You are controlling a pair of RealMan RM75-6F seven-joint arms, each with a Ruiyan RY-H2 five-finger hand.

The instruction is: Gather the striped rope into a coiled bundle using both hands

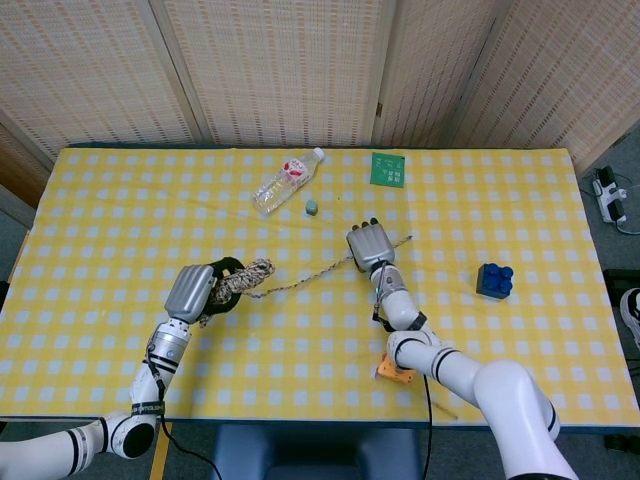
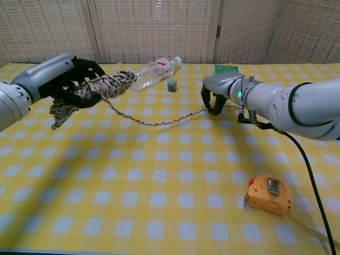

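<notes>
Robot hand on the left is closed around a thick wad of the striped rope, which it holds lifted off the worktop toward the left edge; a frayed tail of loops hangs below its fingers. That raised grip looks meant to keep the gathered turns together while more line is brought in. Nearest the front edge, on the right, lies an orange tape measure, well apart from the rope and playing no part.

From the bundle a single strand sags across the middle of the worktop and rises to the right robot hand, whose fingers curl down around it; the head view shows a short free end running on past that hand toward the far right. The right hand seems to be pinching the line to lift its loose end, while the line still sags. Most of the rope appears gathered, and the stretch between the hands is not yet coiled.

Further back, toward the right edge, sits a blue block. Near the far edge lie a clear plastic bottle on its side, a small grey-green cube just beside it, and a green card.
</notes>
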